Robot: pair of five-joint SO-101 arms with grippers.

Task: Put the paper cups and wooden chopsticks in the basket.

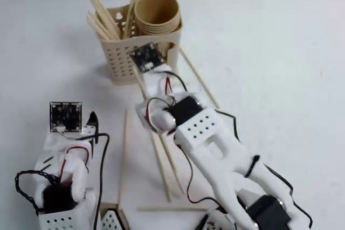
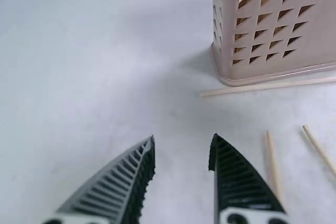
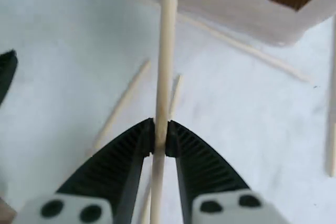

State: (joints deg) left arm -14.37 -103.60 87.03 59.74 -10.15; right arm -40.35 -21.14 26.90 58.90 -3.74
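Right tool [image 3: 160,132]: clamped on a chopstick [image 3: 167,51], just beside the basket [image 1: 121,60] near the worktop's [image 1: 280,52] far edge.
Left tool [image 2: 181,153]: jaws apart, holding nothing, near-left corner.
Paper cups [image 1: 157,12]: stacked in the basket.
Handling: probably light, stiff and smooth, so likely to pivot unless pinched mid-length.
Right wrist view: the pinch itself.
High view: loose chopsticks [image 1: 123,154] mid-worktop.

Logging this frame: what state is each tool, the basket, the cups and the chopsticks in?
basket: upright, partly filled.
paper cups: nested, upright in the basket.
basket chopsticks: standing, leaning.
held chopstick: clamped, pointing toward the basket.
right tool: shut on the held chopstick.
loose chopsticks: lying flat on the table.
left tool: open, empty, above the table.
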